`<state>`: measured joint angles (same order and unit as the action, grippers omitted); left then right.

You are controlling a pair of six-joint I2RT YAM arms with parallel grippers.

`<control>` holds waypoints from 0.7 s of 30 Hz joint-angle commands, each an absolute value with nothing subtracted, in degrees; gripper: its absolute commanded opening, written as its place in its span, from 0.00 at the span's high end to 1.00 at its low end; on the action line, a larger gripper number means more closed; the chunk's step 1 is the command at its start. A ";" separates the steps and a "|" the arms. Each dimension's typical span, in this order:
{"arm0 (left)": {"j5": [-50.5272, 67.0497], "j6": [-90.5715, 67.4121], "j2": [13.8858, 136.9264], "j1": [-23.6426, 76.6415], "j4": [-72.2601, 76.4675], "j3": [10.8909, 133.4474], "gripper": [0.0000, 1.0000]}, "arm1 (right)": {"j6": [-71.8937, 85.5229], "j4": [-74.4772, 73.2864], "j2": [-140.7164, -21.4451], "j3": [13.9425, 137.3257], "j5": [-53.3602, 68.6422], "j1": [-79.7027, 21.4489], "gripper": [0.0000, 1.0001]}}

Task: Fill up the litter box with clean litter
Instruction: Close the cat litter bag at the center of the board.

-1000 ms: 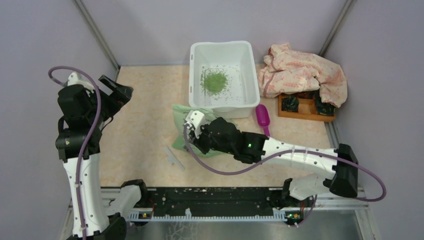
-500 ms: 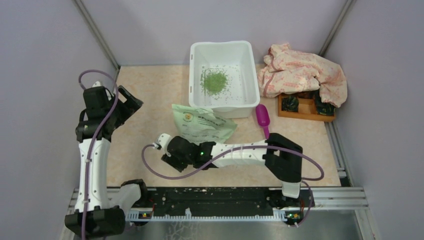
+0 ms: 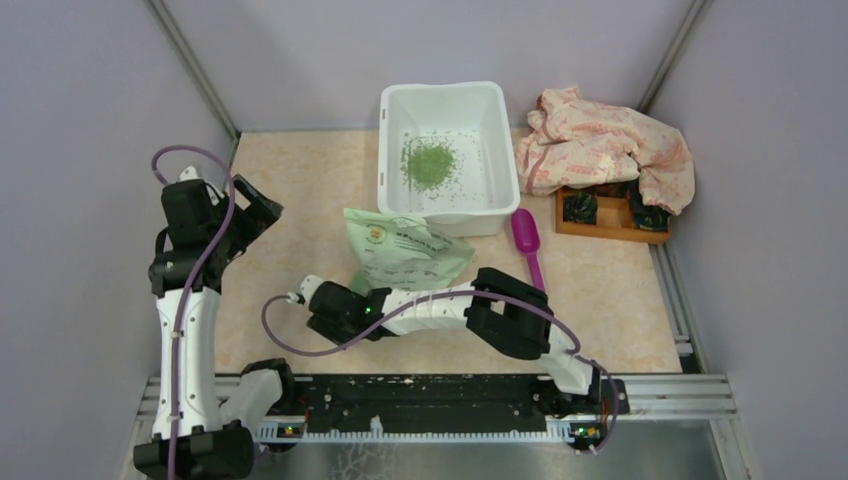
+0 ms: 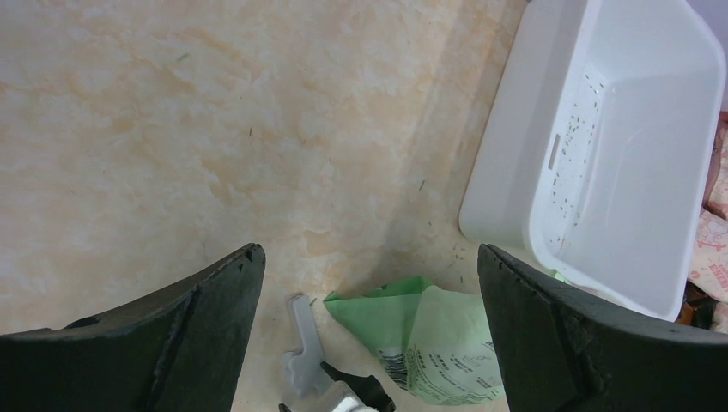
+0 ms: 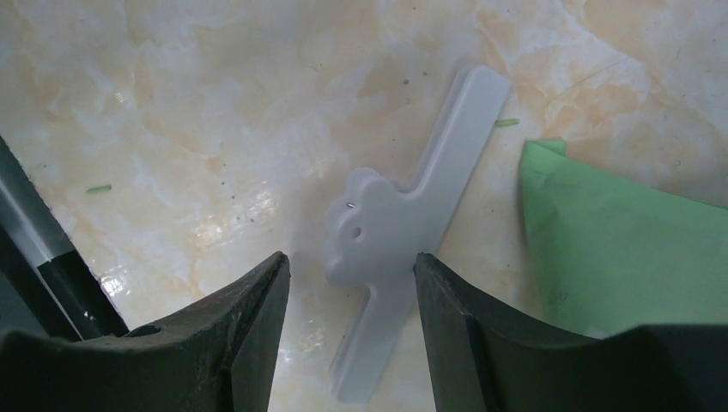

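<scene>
The right end effector (image 5: 350, 266) has swung off the green bag (image 3: 405, 250) to the near-left. Its jaws, shut a moment ago, now stand spread astride a white clip (image 5: 403, 249) on the surface (image 3: 290, 190), not touching it. Probably pouring is over, though the clean litter (image 3: 429, 163) is just a small heap in the litter box (image 3: 392, 140). The left end effector (image 4: 369, 253) hangs spread wide, empty. From above, the arm hides the clip.
</scene>
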<state>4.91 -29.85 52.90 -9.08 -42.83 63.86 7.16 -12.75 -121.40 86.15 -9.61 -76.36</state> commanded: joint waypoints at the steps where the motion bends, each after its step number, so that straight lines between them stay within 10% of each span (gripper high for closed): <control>1: 4.62 -28.64 52.62 -9.54 -41.57 65.55 0.01 | 8.08 -14.39 -123.79 92.34 -13.17 -76.66 0.44; 8: 5.25 -28.61 52.48 -9.63 -41.41 65.62 0.01 | 9.20 -16.37 -126.09 94.06 -14.86 -75.87 0.49; 21: 6.93 -28.91 52.03 -9.59 -40.36 64.09 0.01 | 9.93 -15.41 -119.21 86.37 -14.94 -75.76 0.92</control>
